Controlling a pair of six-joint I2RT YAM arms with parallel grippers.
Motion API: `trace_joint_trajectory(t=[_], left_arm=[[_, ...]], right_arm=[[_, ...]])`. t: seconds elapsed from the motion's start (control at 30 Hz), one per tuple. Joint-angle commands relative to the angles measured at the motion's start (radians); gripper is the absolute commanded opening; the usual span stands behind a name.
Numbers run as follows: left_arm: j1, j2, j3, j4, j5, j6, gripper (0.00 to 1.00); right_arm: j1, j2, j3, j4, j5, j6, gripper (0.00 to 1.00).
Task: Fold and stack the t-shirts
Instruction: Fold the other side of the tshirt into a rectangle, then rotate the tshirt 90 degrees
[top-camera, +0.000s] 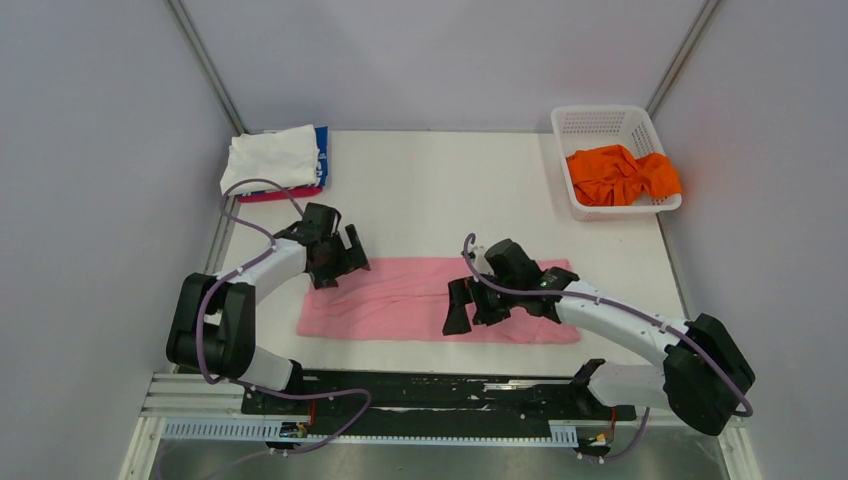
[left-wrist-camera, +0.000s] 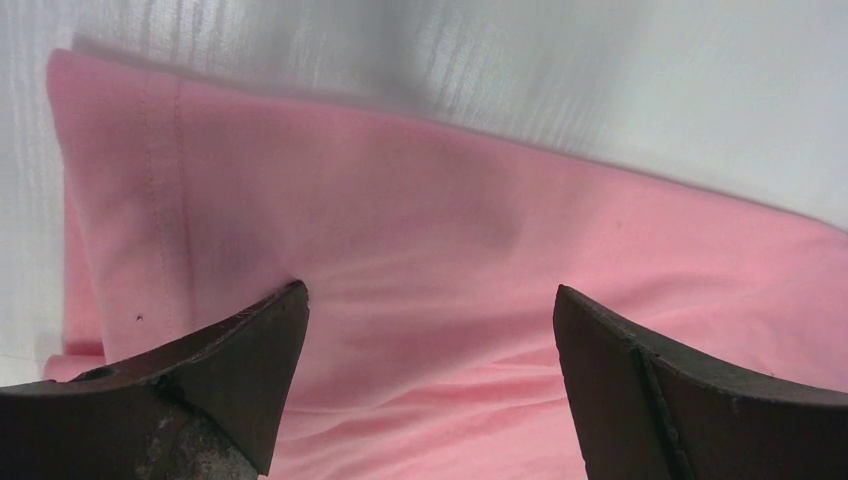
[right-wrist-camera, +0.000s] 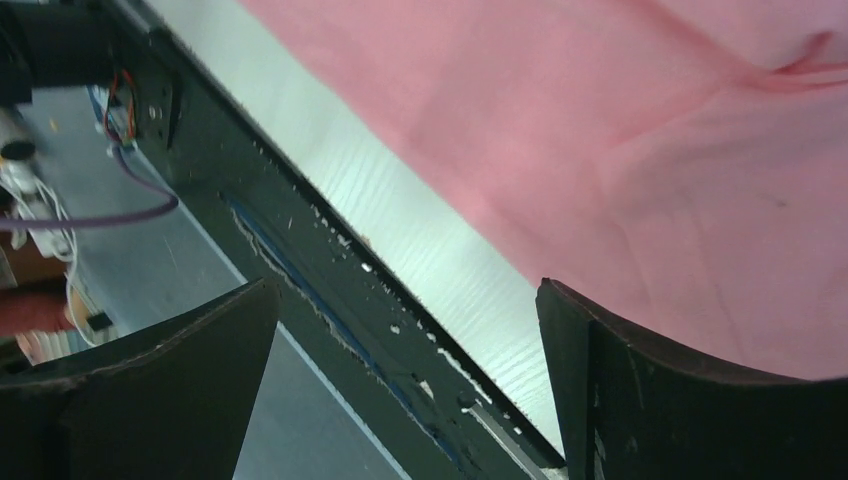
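A light pink short-sleeved cloth t-shirt (top-camera: 400, 300), folded into a long band, lies across the near half of the white table (top-camera: 440, 190), its long axis running left to right. Its near edge sits close to the table's front edge and the black mounting rail (top-camera: 440, 385). Bare tabletop stretches beyond its far edge, between a stack of white, blue and magenta folded shirts (top-camera: 272, 160) in the far left corner and a white plastic lattice basket (top-camera: 603, 118) holding a crumpled orange shirt (top-camera: 620, 175) at the far right.

The left arm, elbow bent, angles inward, placing the left gripper (top-camera: 340, 270) over the band's far left corner; its jaws are spread, grasping nothing. The right arm reaches low and leftward, setting the right gripper (top-camera: 465, 310) over the band right of centre, jaws likewise parted and empty.
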Motion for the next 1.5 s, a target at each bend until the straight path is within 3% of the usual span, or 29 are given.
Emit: trace_joint_trajectory(t=[0.0, 0.13, 0.27, 0.47, 0.63, 0.83, 0.93, 1.17, 1.37, 1.47], left_arm=[[0.004, -0.022, 0.03, -0.055, -0.088, 0.015, 1.0], [0.004, -0.04, 0.043, -0.076, -0.116, 0.021, 1.0], [0.002, -0.062, 0.065, -0.111, -0.103, 0.029, 1.0], [-0.065, -0.126, 0.093, -0.093, -0.001, 0.083, 1.0], [-0.141, -0.054, 0.078, -0.02, 0.151, 0.112, 1.0], [-0.168, 0.015, 0.006, -0.021, 0.177, 0.112, 1.0], [-0.178, 0.025, -0.024, -0.038, 0.176, 0.113, 1.0], [-0.313, 0.025, -0.047, -0.039, 0.259, 0.087, 1.0], [-0.529, 0.118, 0.031, 0.099, 0.375, 0.004, 1.0], [-0.601, 0.242, 0.108, 0.131, 0.429, 0.021, 1.0]], right_arm=[[0.087, -0.017, 0.068, -0.068, -0.035, -0.099, 1.0], [0.076, -0.082, 0.074, -0.107, 0.156, -0.05, 1.0], [-0.015, -0.133, 0.06, -0.131, 0.267, 0.122, 1.0], [-0.258, -0.173, -0.107, -0.171, 0.225, 0.406, 1.0], [-0.355, -0.095, -0.155, -0.115, 0.231, 0.415, 1.0], [-0.508, 0.134, -0.064, 0.028, 0.286, 0.332, 1.0], [-0.552, 0.315, 0.078, 0.093, 0.281, 0.246, 1.0], [-0.567, 0.801, 0.655, 0.106, 0.236, 0.065, 1.0], [-0.558, 1.194, 1.238, 0.014, -0.022, -0.043, 1.0], [-0.54, 1.376, 1.512, 0.005, -0.102, -0.05, 1.0]])
